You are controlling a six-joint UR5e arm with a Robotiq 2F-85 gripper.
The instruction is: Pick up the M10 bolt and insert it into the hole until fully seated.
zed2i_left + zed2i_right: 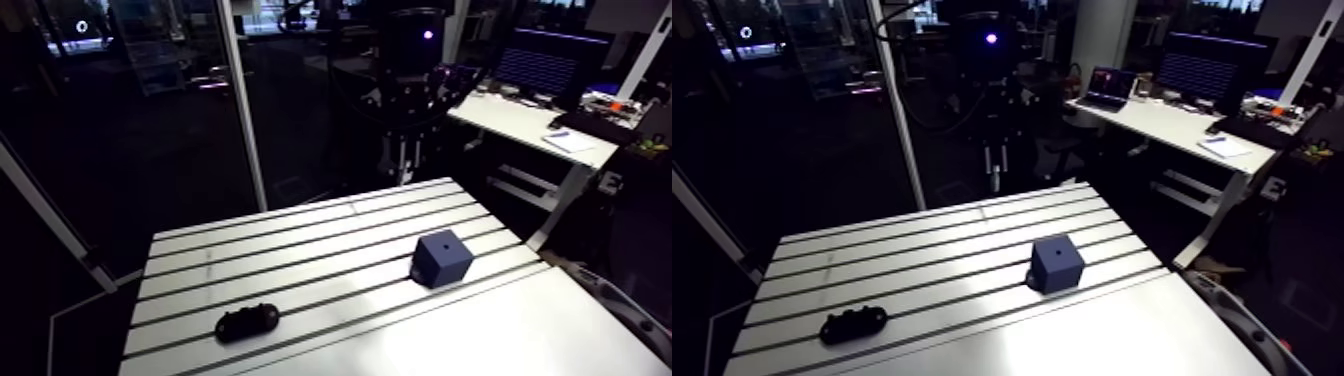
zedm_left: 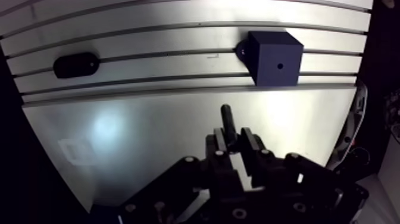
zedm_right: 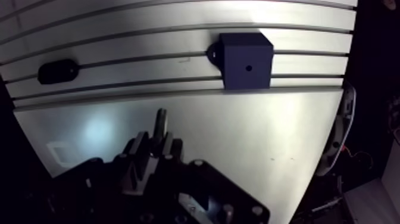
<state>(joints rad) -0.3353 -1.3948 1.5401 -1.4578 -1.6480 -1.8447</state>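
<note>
The tool [image 2: 233, 138] grips the M10 bolt [image 2: 227, 116] — pickup done; the hole [image 2: 280, 66] in the dark-blue block [image 2: 271, 50], well ahead on the bench [image 2: 149, 125], is unfilled — insertion remains.

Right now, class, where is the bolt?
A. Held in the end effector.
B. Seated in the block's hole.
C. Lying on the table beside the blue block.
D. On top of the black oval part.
A: in the wrist view the bolt stands clamped in the end effector, apart from the blue block, whose hole shows nothing in it.
</note>
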